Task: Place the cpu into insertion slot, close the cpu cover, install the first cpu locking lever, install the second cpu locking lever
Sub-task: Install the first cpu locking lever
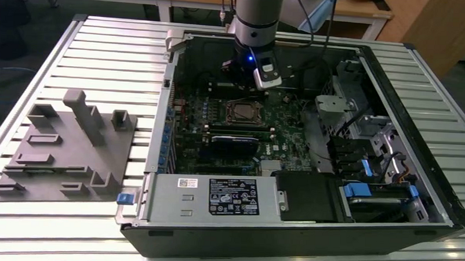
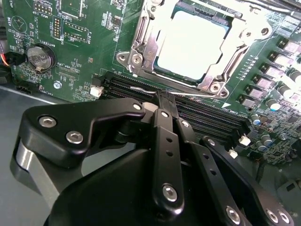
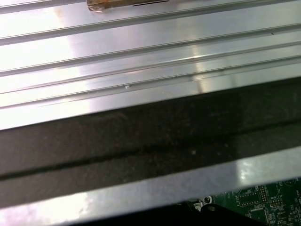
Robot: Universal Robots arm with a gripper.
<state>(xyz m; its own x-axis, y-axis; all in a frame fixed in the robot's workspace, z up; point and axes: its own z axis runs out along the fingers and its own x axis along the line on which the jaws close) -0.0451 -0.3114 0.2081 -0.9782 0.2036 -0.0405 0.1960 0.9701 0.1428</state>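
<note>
My gripper (image 2: 164,97) is down inside the open computer case (image 1: 291,240), at the far end of the green circuit board (image 2: 84,28). In the exterior view my arm comes in from the far side of the worktop (image 1: 103,50), and the insertion slot (image 1: 243,112) is a small square just in front of my wrist, too small there to read in any detail.

The second wrist view gives me that detail. The cpu (image 2: 190,40) lies flat in the slot, its pale metal top facing up. The cpu cover (image 2: 146,42) is down around it, framing the chip through its window. My fingers (image 2: 165,136) are pressed together into one narrow black tip. That tip sits over the long black memory slots (image 2: 211,117), right at a thin silvery locking lever (image 2: 141,88) that runs along the near edge of the socket. I cannot tell whether the tip touches the wire. A round coin battery (image 2: 38,56) sits on the board well off to the side.

The first wrist view looks elsewhere: ribbed aluminium worktop, the dark wall of the case, and a corner of green board.

The exterior view alone shows a grey moulded fixture (image 1: 69,148) on the worktop, at the exterior view's left of the case.
</note>
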